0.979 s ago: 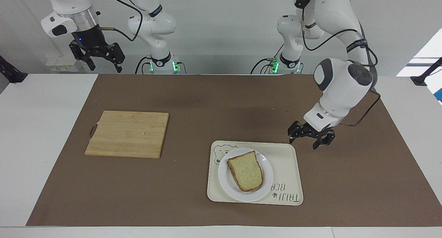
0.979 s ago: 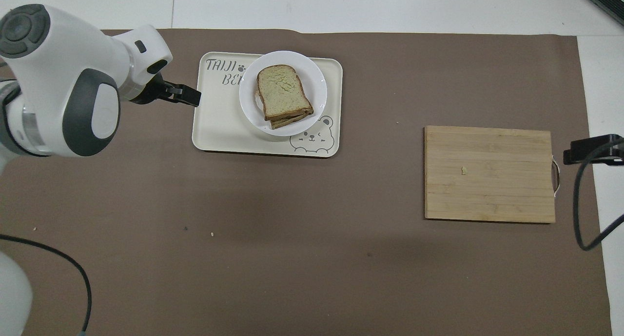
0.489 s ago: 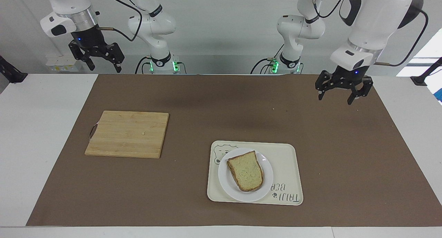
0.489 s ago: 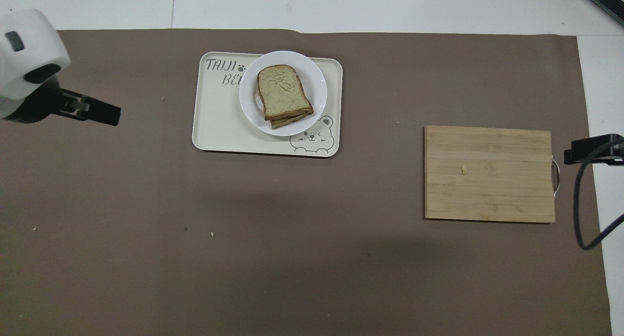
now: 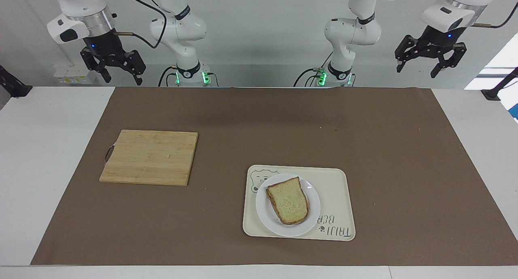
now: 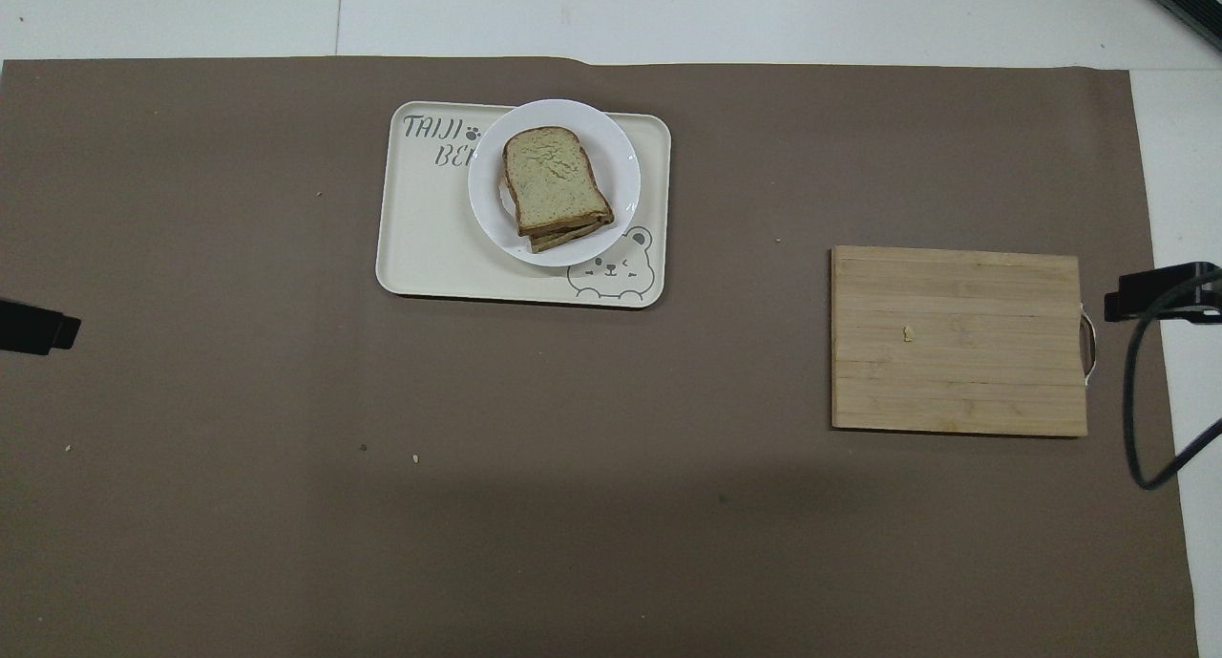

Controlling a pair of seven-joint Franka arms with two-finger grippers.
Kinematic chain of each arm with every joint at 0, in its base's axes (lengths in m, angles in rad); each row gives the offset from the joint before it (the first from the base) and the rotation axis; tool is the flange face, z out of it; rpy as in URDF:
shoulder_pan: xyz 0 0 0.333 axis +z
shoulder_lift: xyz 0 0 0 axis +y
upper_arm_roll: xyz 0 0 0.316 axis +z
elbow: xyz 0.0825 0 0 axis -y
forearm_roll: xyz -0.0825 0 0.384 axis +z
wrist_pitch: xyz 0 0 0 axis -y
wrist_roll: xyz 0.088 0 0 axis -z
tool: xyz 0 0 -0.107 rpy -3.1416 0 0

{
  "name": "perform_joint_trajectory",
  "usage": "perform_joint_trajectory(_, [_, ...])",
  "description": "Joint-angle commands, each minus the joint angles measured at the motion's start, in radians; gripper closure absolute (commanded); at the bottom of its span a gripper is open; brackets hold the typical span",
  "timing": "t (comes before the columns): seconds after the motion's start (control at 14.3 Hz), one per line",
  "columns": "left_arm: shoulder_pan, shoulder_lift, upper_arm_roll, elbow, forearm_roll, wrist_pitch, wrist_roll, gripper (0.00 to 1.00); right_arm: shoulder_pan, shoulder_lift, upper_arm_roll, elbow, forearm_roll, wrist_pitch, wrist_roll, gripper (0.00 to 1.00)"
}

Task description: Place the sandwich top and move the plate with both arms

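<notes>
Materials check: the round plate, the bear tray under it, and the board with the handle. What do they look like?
Plate: glossy white, a bright glint on its rim; glazed ceramic or melamine, can't tell which.
Bear tray: matte cream with printed lettering and rounded corners, likely plastic or melamine.
Cutting board: pale joined strips with visible grain, looks like unfinished bamboo or wood.

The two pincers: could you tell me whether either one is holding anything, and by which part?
Nothing is held. The left pincer and right pincer both hang open and empty above the robots' end of the table.

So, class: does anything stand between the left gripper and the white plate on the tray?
Nothing visible does. The left gripper hangs raised, open and empty; only bare brown mat lies between it and the plate, which holds the sandwich top.
</notes>
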Motion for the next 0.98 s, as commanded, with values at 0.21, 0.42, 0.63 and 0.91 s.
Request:
perform_joint_trajectory(0.21, [0.092,-0.049,0.012,-0.019,-0.008,-0.050,0.051,0.00,-0.021,-0.014,-0.003,-0.008,0.008,-0.003,-0.031,0.00])
perform_joint_trajectory(0.42, [0.092,0.000,-0.001,0.031,-0.008,-0.084,0.049,0.00,-0.024,-0.016,0.000,-0.016,0.008,-0.004,-0.031,0.00])
perform_joint_trajectory(0.63, [0.098,0.077,0.007,0.119,-0.014,-0.145,0.048,0.00,-0.027,-0.017,-0.002,-0.017,0.008,-0.012,-0.033,0.00])
perform_joint_trajectory(0.91, [0.110,0.026,0.018,0.070,-0.043,-0.099,0.042,0.00,-0.020,-0.017,0.000,-0.017,-0.003,0.000,-0.033,0.00])
